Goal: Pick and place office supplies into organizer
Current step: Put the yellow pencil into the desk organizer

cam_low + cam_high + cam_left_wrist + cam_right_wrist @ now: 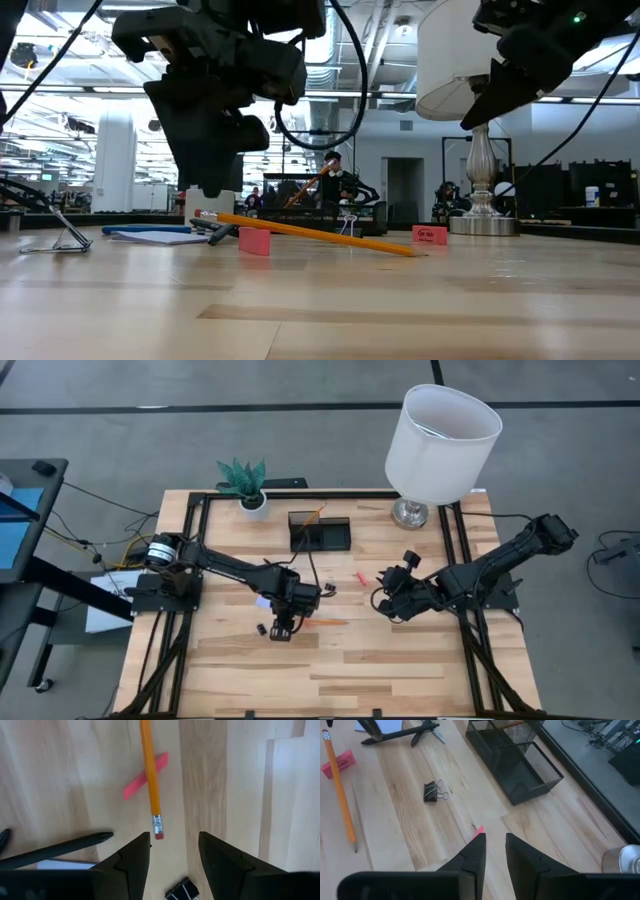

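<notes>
Below my left hand (170,851), on the worktop (400,670), lies the orange pencil (149,775), eraser end nearest me. Its long axis runs straight away from the hand, roughly in line with the gap between my fingers (131,862), not across it. Eraser tip sits just ahead of the fingertips and a little toward one finger. Judgement: to pinch the shaft I would need to turn the wrist so the fingers straddle it, or come forward over it.

Left hand: partly open, holding nothing. A pink eraser (145,783) lies under the pencil, crossing it at an angle. A black binder clip (182,890) is near the fingers on the hand's side; a black pen (55,849) lies off to one side.

Right hand (493,851): narrowly parted, empty, hovering above a small pink piece (479,830) near its fingertips. Second binder clip (432,791) lies further out.

Organizer (320,532) stands at the far edge of the worktop, between both arms, well apart from the pencil. From the high view, my left hand (281,626) is the nearer one to the pencil (325,621).
</notes>
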Available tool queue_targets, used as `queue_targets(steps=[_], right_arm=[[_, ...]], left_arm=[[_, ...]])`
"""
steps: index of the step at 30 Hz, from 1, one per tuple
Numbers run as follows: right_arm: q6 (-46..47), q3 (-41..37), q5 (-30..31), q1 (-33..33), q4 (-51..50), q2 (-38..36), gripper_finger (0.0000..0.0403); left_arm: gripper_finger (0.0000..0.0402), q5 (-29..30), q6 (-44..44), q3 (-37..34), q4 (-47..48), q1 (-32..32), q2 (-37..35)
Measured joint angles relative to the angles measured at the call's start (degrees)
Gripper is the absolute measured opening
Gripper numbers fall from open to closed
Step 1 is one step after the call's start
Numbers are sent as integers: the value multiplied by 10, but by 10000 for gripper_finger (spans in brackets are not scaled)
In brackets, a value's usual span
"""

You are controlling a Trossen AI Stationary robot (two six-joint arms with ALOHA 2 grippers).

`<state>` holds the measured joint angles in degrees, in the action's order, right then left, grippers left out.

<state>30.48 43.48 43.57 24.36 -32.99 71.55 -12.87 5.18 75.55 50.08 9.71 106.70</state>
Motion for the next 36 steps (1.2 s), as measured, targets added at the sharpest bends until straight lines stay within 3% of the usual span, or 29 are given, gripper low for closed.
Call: queue_targets(steps=[7,36], right_arm=[[0,0,0,0,0,0,67],[0,0,0,0,0,0,67]], left_arm=[[160,-21,-11,0,-1,-5,14],[160,-14,-27,0,-1,-16,14]])
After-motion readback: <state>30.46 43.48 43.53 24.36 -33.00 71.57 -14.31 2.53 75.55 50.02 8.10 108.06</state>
